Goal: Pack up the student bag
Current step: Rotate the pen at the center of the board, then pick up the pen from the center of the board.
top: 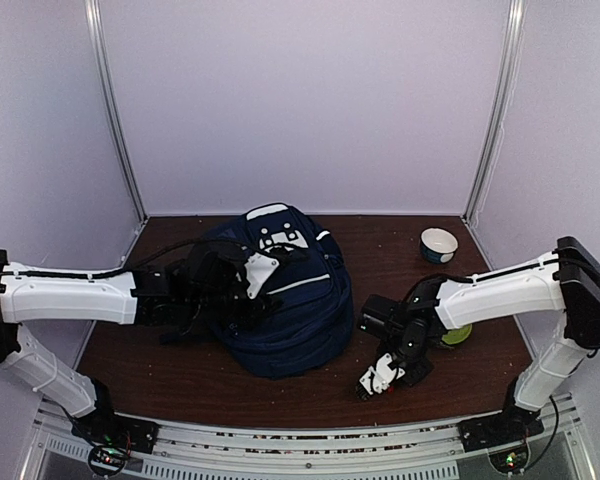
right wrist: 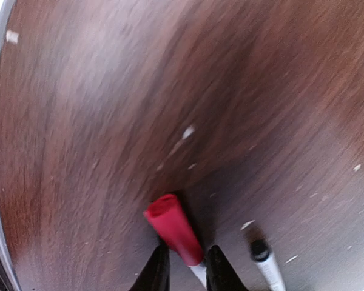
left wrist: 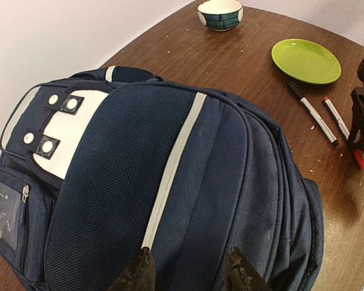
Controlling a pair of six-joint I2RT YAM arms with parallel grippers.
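1. The student bag [top: 290, 310] lies in the middle of the table [top: 180, 375], with its white patch [left wrist: 70, 130] at the far end
2. It is big and soft. It looks like it will sag and fold if you lift it by one bit of cloth
3. I think it is light now but floppy, so it may slide on the smooth wood when pushed
4. The cloth is rough, so fingers should not slip much. A thin fold, a strap or a zip tab would be a good place to pinch
5. One small zip tab [left wrist: 25, 194] shows on the pocket by the patch. I cannot tell if the big zip is open
6. The left gripper [left wrist: 191, 274] is right above the bag top. Its fingers are apart with nothing between them but the cloth below
7. The right gripper [right wrist: 187, 268] is near the bag's right side, low at the table. Its fingers look open around the red marker [right wrist: 173, 227]
8. A black marker [right wrist: 262, 257] lies just beside it. A green plate [left wrist: 306, 60] and a bowl [top: 439, 244] sit farther off
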